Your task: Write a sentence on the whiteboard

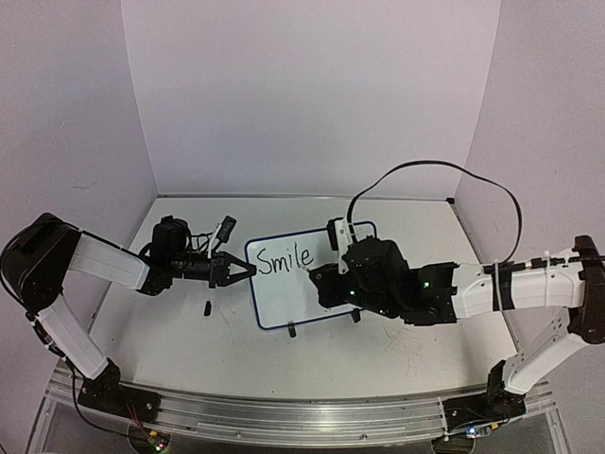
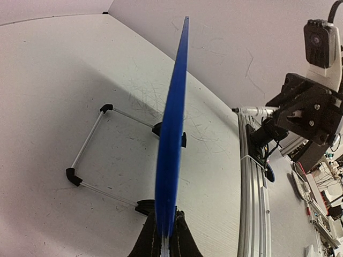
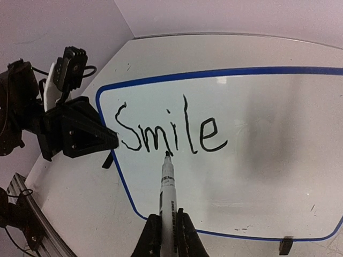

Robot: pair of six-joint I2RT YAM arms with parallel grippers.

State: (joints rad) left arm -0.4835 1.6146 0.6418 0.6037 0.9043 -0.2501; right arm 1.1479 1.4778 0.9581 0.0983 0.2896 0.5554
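Clamping the left edge of the small white rounded-corner whiteboard with thin blue rim, mid-table: left gripper, jaws closed; right gripper jaws pinch slim white cylindrical marker, black tip held off glossy board in front of black handwritten lettering "Smile".

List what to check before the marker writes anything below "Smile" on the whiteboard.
1. Left fingers clamped on the whiteboard's left edge: ok.
2. Marker gripped in right fingers, tip toward the board: ok.
3. "Smile" legible on the first line: ok.
4. Bare board below it for more words: ok.
5. Tip lifted clear of the surface: ok.
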